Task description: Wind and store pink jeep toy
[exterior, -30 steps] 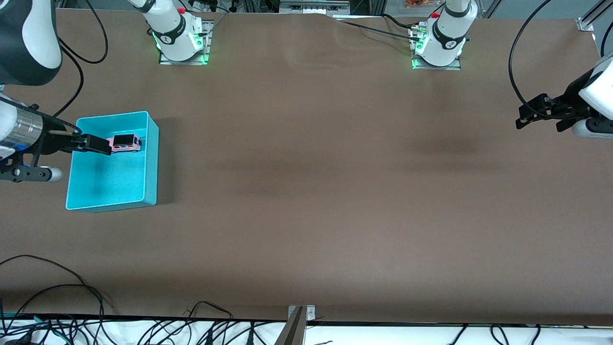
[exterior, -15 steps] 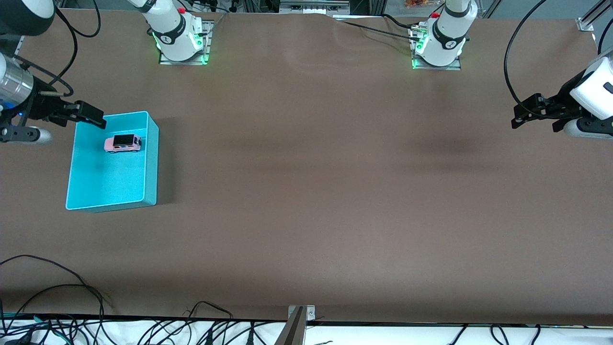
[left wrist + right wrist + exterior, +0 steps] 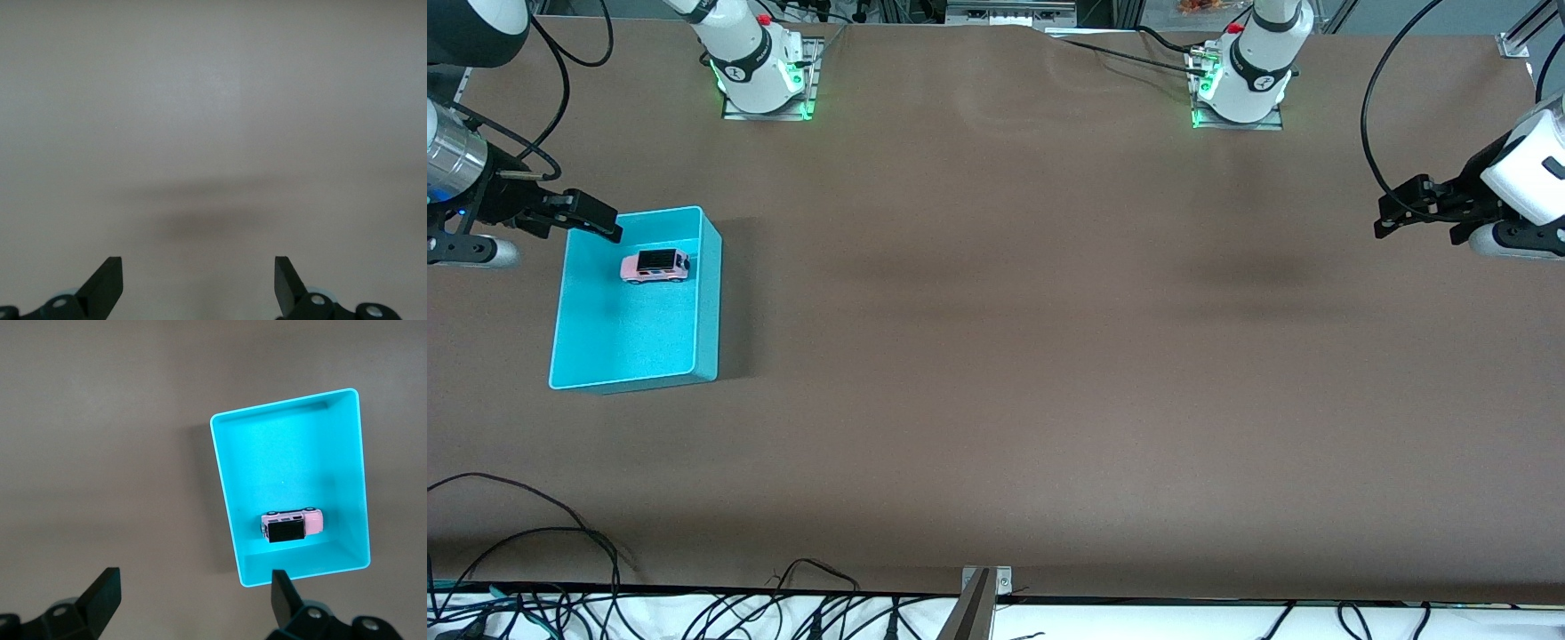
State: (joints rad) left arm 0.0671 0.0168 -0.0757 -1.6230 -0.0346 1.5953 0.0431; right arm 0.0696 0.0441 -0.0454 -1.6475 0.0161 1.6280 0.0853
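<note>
There is one pink jeep toy (image 3: 655,265), and it lies inside one cyan bin (image 3: 707,302). There is one counter (image 3: 1049,356) with a brown cover. Two claws are visible: one left claw (image 3: 1392,222) and one right claw (image 3: 600,224). Two arm bases stand on the counter.

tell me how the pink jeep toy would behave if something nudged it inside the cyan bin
The pink jeep toy looks tiny and stiff, so probably light. It sits upright on its wheels, so a nudge along its length would likely roll it. The cyan bin has raised walls that should stop it; a sideways push might tip it.
</note>
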